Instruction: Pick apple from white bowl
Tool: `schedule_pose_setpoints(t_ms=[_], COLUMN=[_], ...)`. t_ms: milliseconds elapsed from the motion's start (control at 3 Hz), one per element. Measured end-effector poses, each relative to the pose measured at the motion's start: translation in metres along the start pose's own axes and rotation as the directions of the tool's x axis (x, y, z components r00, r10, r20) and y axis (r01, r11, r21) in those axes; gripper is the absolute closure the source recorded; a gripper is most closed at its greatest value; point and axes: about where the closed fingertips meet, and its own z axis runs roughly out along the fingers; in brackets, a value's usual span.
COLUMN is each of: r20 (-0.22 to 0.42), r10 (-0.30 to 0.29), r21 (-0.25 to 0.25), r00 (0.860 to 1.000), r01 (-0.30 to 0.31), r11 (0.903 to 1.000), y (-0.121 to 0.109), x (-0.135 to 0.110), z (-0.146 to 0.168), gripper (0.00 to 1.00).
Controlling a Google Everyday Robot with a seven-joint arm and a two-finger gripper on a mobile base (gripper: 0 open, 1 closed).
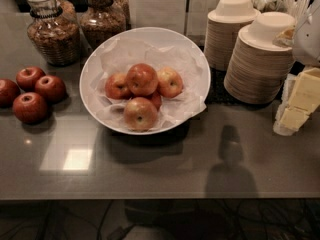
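The white bowl (pixel 197 66), wide, shallow and lined with crinkled white paper, stands at the middle back of the grey counter. It holds several red-orange apples with yellowish mottling. The apple (pixel 142 79) lies on top of the pile in the middle and is slightly the largest. Others lie beside and in front of it. My gripper (pixel 299 105), pale yellow under a grey-white wrist, is at the right edge of the view. It is well right of the bowl, high over the counter, and holds nothing that I can see.
Several dark red apples (pixel 31 107) lie loose on the counter left of the bowl. Two glass jars (pixel 52 29) stand behind them. Two stacks of beige disposable bowls (pixel 260 64) stand between the white bowl and my gripper. The counter's front edge (pixel 160 198) runs across the bottom.
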Motion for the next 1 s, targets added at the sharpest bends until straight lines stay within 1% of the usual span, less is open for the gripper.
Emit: schedule_pose_setpoints(t_ms=[333, 667, 1000], r20=[0.012, 0.107, 0.250], r10=[0.000, 0.009, -0.016], r21=[0.012, 0.003, 0.025], r00=[1.000, 0.994, 0.968], r01=[0.000, -0.009, 0.010], r11=[0.9999, 1.0000, 0.9996], y=[0.000, 0.004, 0.000], x=[-0.005, -0.030, -0.081], z=[0.004, 0.029, 0.041], gripper=[0.00, 0.00, 0.00])
